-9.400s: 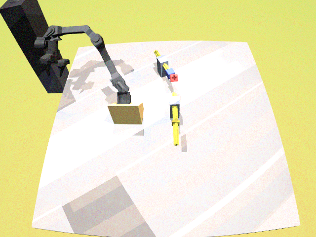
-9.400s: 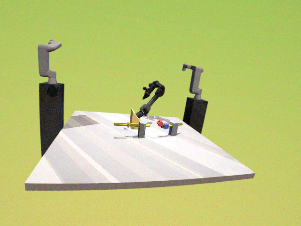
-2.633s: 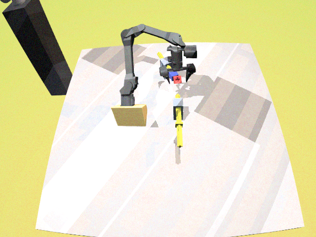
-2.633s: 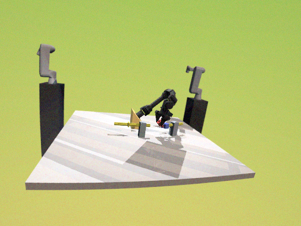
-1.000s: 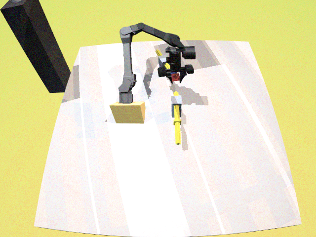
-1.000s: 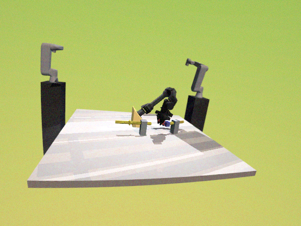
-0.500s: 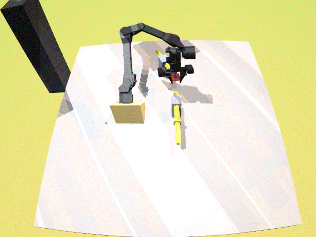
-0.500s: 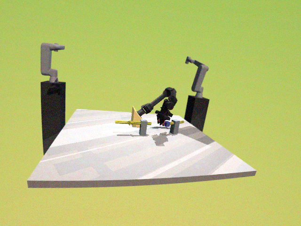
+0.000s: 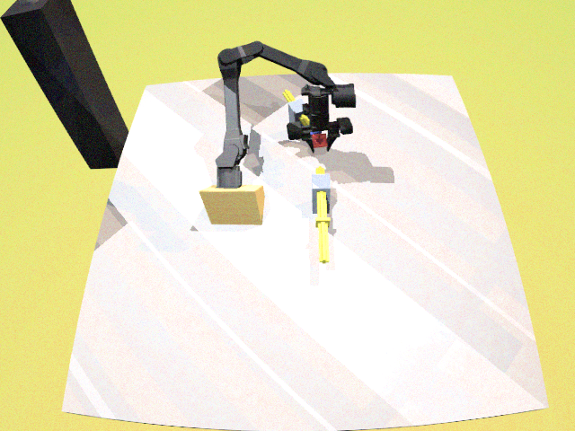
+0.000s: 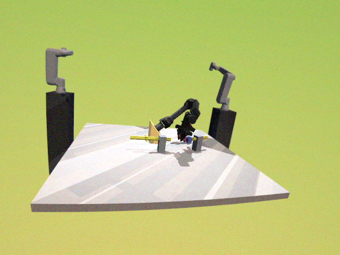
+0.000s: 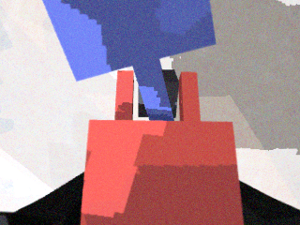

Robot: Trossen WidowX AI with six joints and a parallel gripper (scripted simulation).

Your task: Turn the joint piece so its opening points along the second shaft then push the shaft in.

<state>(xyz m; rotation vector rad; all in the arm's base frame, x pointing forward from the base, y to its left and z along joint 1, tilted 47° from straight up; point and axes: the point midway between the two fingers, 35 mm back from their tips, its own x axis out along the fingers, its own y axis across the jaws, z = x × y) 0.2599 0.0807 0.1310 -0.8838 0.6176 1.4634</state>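
My gripper [image 9: 320, 147] [image 11: 153, 170] is shut on the red joint piece [image 9: 318, 140] [image 10: 179, 136] [image 11: 187, 197], one finger on each side. Two red prongs reach to the blue hinge part [image 10: 188, 139] [image 11: 141, 28], which stands slanted to the red piece in the wrist view. The first shaft [image 9: 288, 95] [image 10: 205, 137] runs through its grey block [image 9: 294, 113] [image 10: 197, 144]. The yellow second shaft [image 9: 323, 245] [image 10: 137, 137] lies through the other grey block [image 9: 321, 180] [image 10: 162, 144], its near end short of the red piece, with a gap between. The opening itself is hidden.
A tan wedge-shaped block [image 9: 233, 206] [image 10: 153, 133] stands at the arm's base, left of the second shaft in the top view. Dark pillars [image 9: 69, 88] [image 10: 60, 120] stand beyond the table; in the exterior view they carry grey arms [image 10: 51, 66] [image 10: 224, 86].
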